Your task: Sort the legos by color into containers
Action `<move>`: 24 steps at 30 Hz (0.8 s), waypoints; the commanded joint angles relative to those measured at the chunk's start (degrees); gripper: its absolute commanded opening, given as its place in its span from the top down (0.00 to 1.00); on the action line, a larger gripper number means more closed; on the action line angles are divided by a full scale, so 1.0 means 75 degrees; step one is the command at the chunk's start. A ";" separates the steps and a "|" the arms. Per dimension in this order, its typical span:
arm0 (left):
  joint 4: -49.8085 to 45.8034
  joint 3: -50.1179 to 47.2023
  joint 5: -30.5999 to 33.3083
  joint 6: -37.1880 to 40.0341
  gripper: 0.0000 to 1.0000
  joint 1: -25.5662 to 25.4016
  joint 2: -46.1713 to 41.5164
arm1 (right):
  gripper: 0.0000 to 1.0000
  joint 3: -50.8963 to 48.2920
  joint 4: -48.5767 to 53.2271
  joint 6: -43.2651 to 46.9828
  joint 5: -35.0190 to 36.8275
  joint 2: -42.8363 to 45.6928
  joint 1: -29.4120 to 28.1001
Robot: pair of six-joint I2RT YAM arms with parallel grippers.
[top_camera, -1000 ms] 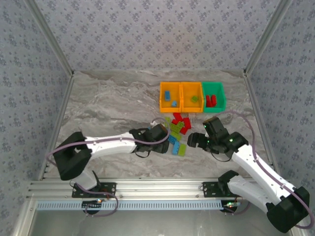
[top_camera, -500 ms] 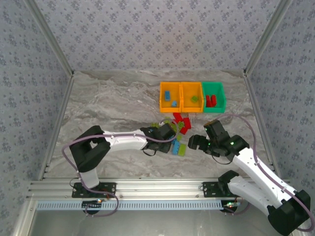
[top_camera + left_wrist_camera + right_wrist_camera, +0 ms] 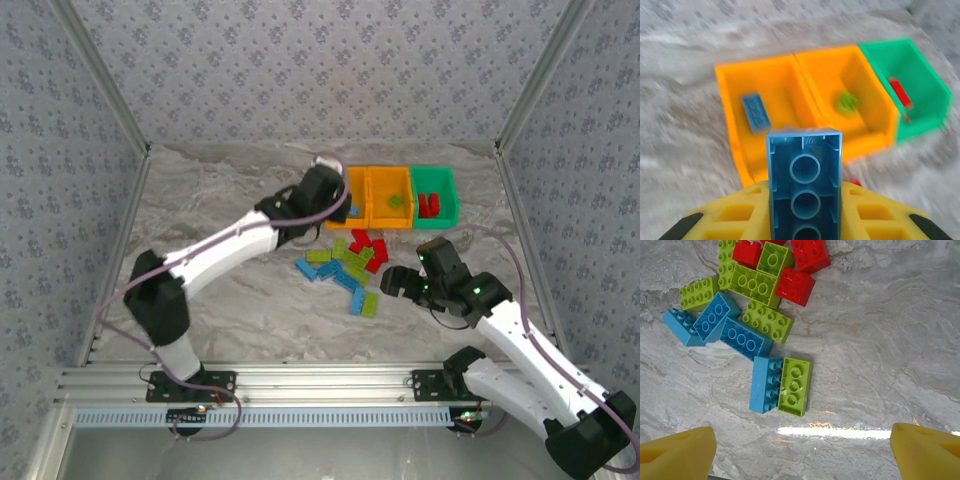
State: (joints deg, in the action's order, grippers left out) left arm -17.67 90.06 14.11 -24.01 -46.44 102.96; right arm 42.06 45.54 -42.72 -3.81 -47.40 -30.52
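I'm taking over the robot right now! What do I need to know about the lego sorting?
Left gripper: shut on a blue brick, hovering by the left orange bin, not yet released.
Right gripper: open, empty, to the right of the loose pile.
Done: another blue lego lies in the left orange bin, a lime green lego in the middle orange bin, red legos in the green bin.
Left: drop the held brick, then sort the pile's blue, lime green and red legos.
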 commanded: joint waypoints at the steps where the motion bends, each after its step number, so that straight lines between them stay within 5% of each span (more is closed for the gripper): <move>1: 0.0030 0.1229 0.0148 0.0577 0.70 0.0430 0.1578 | 0.08 0.0146 -0.0192 -0.0140 0.0248 -0.0005 -0.0065; 8: -0.0945 0.4421 -0.0183 0.0856 0.58 0.0695 0.3899 | 0.07 0.0261 -0.0376 -0.0185 0.0490 -0.0190 -0.0089; 14: -0.1212 0.4694 -0.0455 0.0968 0.48 0.0695 0.3741 | 0.07 0.0321 -0.0382 -0.0280 0.0575 -0.0242 -0.0194; 17: -0.0968 0.3711 -0.0729 0.1035 0.49 0.0655 0.2720 | 0.07 0.0311 -0.0457 -0.0326 0.0662 -0.0384 -0.0250; 24: 0.0335 -0.1190 -0.1024 0.2133 0.49 0.0199 -0.2373 | 0.16 0.0494 -0.1204 -0.0844 0.0808 -0.1868 -0.1395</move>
State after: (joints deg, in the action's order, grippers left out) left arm -19.66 87.44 7.84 -13.61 -42.98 98.63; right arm 43.77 39.59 -46.37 0.73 -57.74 -37.63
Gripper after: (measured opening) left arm 0.508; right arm 0.845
